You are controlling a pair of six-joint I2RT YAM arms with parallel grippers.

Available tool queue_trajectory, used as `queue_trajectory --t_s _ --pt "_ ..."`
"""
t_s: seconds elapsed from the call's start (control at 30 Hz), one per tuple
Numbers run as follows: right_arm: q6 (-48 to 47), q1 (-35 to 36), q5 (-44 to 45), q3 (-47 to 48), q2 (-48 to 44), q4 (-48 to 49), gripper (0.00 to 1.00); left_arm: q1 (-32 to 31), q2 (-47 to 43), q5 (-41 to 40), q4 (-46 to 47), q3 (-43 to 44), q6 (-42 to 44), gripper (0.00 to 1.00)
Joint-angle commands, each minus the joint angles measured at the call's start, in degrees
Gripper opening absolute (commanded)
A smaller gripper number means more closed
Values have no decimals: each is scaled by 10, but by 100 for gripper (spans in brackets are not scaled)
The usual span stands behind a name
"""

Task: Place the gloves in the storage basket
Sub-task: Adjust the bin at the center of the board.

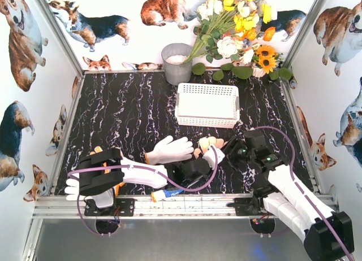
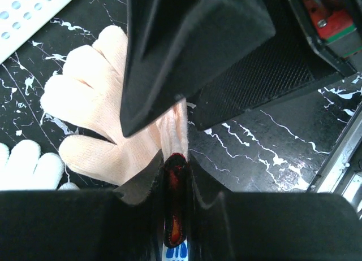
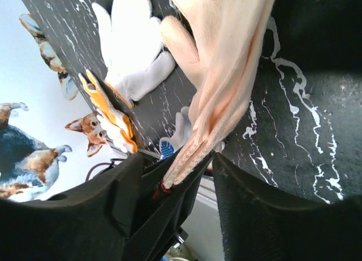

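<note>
A pale yellow glove [image 1: 205, 143] with a dark red cuff lies near the table's front middle. My left gripper [image 1: 202, 166] is shut on its cuff [image 2: 175, 176]; the glove's fingers [image 2: 85, 103] spread on the table beyond. My right gripper [image 1: 219, 152] stands open, its fingers either side of the same glove [image 3: 226, 74]. A plain white glove [image 1: 169, 149] lies just left of it and shows in the left wrist view [image 2: 28, 165]. The white slotted storage basket [image 1: 206, 122] stands behind, apart from both grippers.
An orange-yellow glove [image 1: 99, 152] and a white glove [image 1: 72, 187] lie under the left arm. A blue-dotted glove [image 1: 167, 194] lies on the front rail. A grey metal bucket [image 1: 176, 63] and flowers [image 1: 237, 29] stand at the back wall.
</note>
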Motion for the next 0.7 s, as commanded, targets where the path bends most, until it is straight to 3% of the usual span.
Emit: queue_trajectory --t_s 0.0,0.3,0.67 --pt "12 1 43 1 -33 22 59 -4 -25 -10 8 -7 -13 1" --pt "56 1 86 -45 -74 56 68 -4 -46 -8 5 -12 -14 0" --pt "48 1 42 -51 11 127 69 -4 -52 13 7 -13 -16 0"
